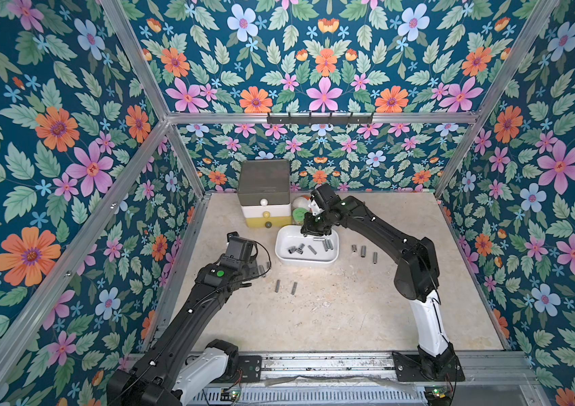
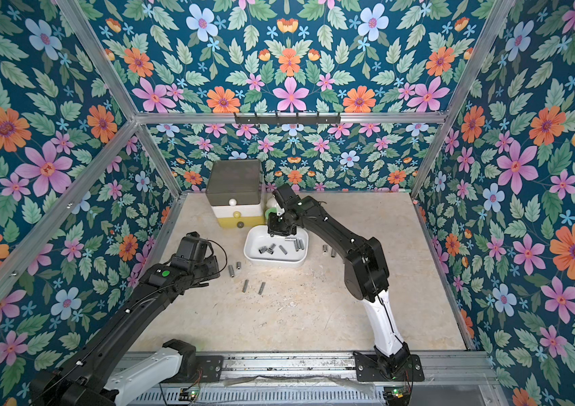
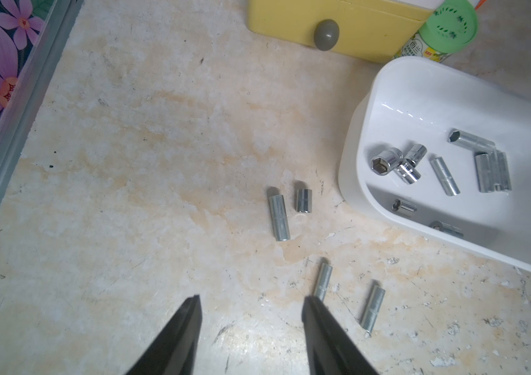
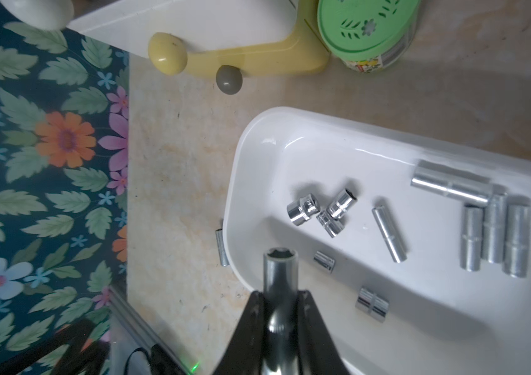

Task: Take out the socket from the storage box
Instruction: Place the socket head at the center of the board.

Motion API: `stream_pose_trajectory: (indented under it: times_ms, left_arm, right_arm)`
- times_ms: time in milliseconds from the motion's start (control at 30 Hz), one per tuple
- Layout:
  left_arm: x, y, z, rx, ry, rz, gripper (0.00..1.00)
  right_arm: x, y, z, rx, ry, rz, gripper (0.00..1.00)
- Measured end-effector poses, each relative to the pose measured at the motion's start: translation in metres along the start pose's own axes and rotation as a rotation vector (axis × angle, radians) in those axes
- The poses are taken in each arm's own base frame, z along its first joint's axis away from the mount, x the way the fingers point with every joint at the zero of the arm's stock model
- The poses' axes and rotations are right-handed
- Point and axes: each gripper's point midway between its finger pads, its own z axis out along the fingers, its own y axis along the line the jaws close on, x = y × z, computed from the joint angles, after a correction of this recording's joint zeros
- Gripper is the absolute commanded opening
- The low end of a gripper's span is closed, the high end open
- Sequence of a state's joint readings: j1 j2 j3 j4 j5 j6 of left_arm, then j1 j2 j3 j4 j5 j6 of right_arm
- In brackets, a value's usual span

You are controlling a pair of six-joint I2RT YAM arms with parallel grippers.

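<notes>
- Over the 12 o'clock rim of the storage box (image 1: 306, 262), your right gripper (image 4: 280, 293) is clamped on one socket (image 4: 279, 269), its long axis pointing out ahead of the jaws.
- Your left gripper (image 3: 252, 298) hangs half open and empty at the box's 9 o'clock.

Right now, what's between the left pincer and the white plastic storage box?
Four loose silver metal sockets lie on the beige tabletop between the open left pincer and the shallow white plastic storage box; the left wrist view shows it.
</notes>
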State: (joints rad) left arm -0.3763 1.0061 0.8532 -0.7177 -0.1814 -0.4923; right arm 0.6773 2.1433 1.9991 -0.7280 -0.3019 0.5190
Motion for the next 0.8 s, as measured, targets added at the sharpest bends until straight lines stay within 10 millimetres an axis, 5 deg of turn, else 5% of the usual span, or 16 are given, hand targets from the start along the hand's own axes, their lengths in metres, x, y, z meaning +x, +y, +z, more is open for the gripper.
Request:
stream_pose_trajectory:
  times_ms: [300, 467, 633, 800]
  left_arm:
    - [-0.001, -0.002, 0.0, 0.009, -0.004, -0.001, 0.57]
    - [0.0, -0.003, 0.0, 0.014, -0.001, 0.0, 0.57]
    - [0.0, -0.003, 0.0, 0.015, -0.001, 0.0, 0.57]
    - [0.0, -0.002, 0.0, 0.015, -0.001, 0.0, 0.57]
  right_arm:
    - [0.02, -0.079, -0.051, 0.028, -0.037, 0.166, 0.07]
    - [0.037, -0.157, -0.075, 0.129, -0.089, 0.281, 0.07]
    - [0.058, -0.223, -0.088, 0.239, -0.127, 0.334, 0.07]
    - [0.076, -0.261, -0.085, 0.367, -0.129, 0.323, 0.07]
